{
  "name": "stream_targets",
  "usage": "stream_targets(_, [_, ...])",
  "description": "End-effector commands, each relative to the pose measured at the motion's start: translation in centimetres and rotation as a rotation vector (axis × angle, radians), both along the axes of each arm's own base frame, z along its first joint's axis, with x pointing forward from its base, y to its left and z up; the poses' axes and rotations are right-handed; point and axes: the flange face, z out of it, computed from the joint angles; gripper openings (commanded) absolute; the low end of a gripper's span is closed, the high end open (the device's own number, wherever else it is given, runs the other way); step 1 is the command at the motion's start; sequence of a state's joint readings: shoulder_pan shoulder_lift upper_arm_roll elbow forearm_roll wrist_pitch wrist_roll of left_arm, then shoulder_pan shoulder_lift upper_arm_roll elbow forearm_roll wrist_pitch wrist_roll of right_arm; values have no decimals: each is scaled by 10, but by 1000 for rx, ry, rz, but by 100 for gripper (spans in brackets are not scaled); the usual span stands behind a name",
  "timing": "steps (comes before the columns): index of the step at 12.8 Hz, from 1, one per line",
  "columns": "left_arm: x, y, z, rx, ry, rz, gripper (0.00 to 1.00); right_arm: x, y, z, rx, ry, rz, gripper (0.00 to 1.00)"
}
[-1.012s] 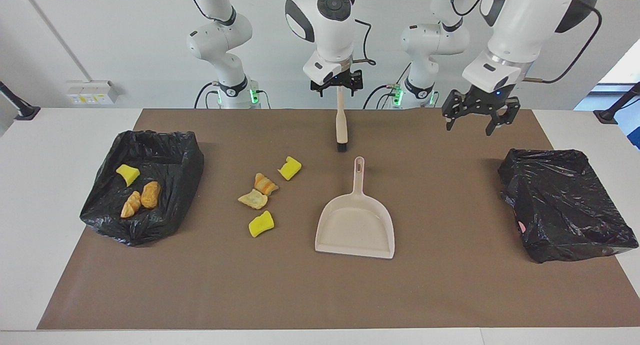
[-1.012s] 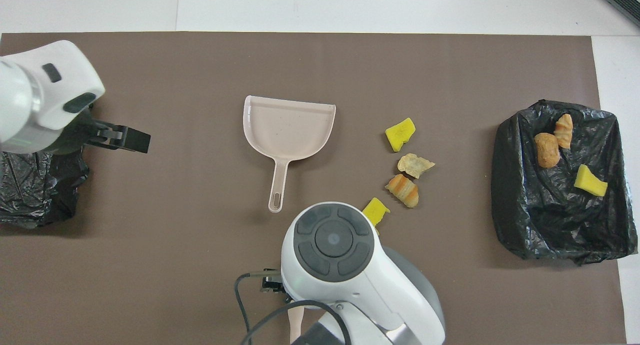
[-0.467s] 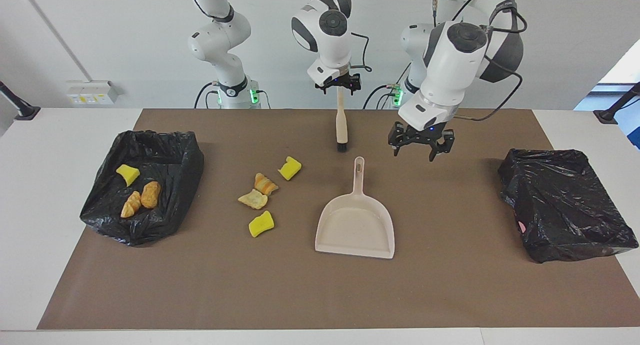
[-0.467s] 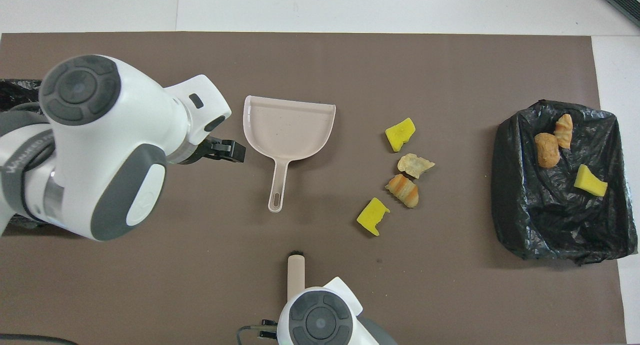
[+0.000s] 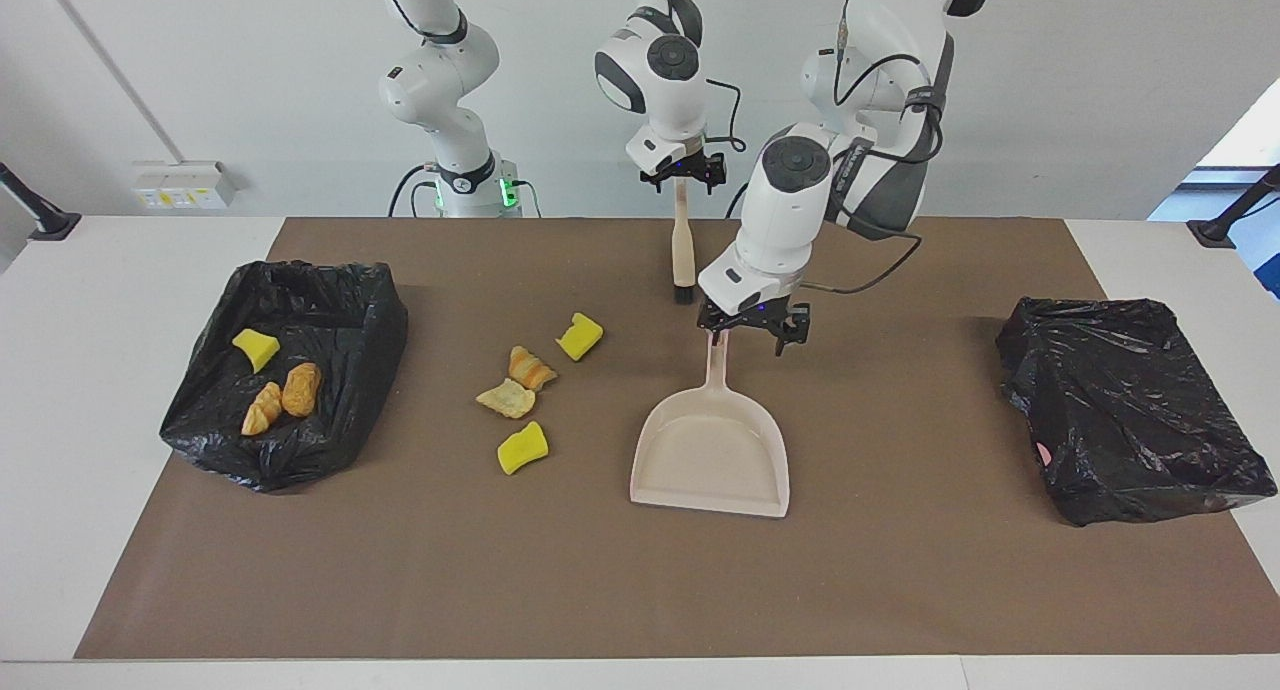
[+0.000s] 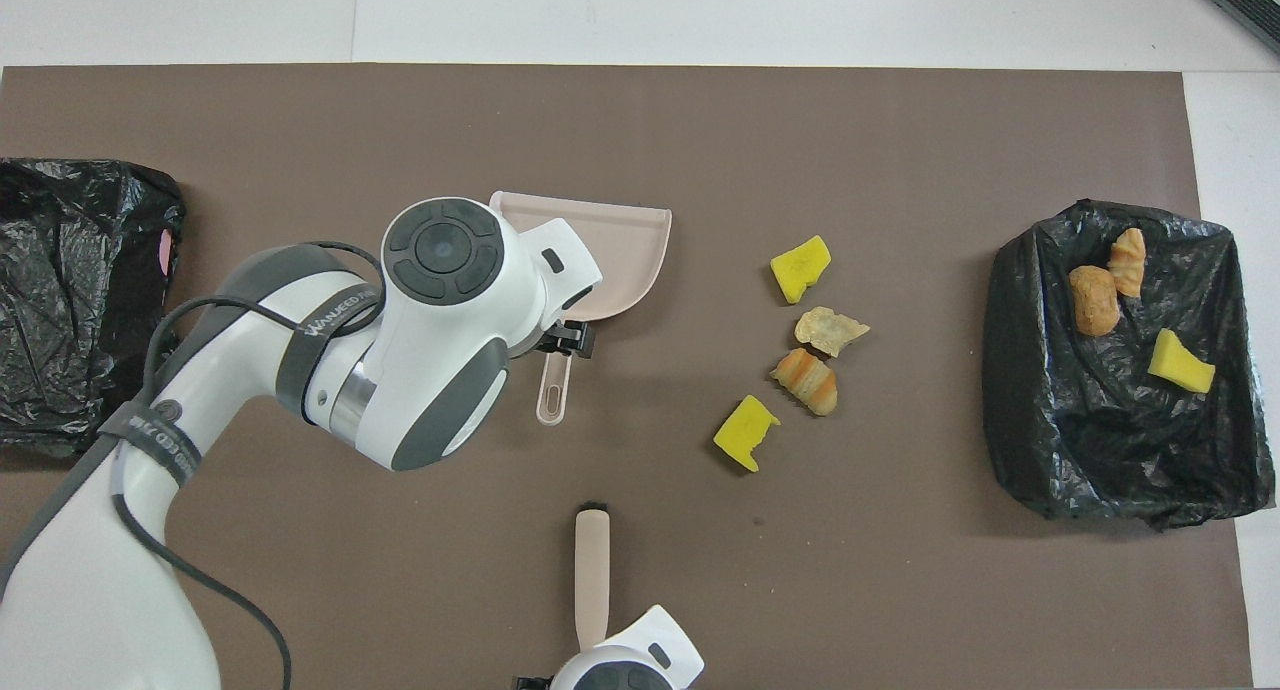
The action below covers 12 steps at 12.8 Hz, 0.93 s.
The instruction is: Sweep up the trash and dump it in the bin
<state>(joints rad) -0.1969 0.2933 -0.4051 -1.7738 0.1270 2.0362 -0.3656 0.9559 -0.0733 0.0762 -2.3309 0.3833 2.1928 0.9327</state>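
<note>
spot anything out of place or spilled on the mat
Four scraps lie loose on the mat beside the dustpan, while three already sit in the bin at the right arm's end.

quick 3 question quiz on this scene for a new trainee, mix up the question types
1. True or false: the right gripper holds the brush.
2. How many trash scraps lie on the mat, outside the bin?
3. The left gripper, fingers open, is over: A the dustpan's handle; B the bin; C the brush.

Key: 1 false. 2 four. 3 A.
</note>
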Motion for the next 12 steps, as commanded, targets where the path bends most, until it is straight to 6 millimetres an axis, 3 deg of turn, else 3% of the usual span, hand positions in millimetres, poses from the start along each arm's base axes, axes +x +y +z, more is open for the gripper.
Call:
stream_targets(1, [-8, -6, -23, 5, -25, -15, 100, -10, -3, -14, 14, -10, -31, 100])
stream_targets(5, [-8, -12, -48, -16, -22, -9, 98, -20, 0, -27, 12, -19, -30, 100])
stream_targets(7, [-8, -15, -47, -29, -36, -14, 86, -27, -4, -36, 10, -21, -38, 100])
stream_targets(9, [-7, -15, -51, -29, -31, -15, 62, -27, -3, -36, 14, -22, -42, 97])
stream_targets(10, [-8, -15, -52, -23, -24, -24, 44, -27, -3, -36, 18, -25, -41, 82])
stream_targets(11, [-8, -15, -51, -21, -23, -33, 28, -27, -3, -36, 18, -24, -38, 48])
stream_targets(12, [-7, -14, -51, -20, -24, -46, 20, -26, -3, -36, 19, -25, -39, 14])
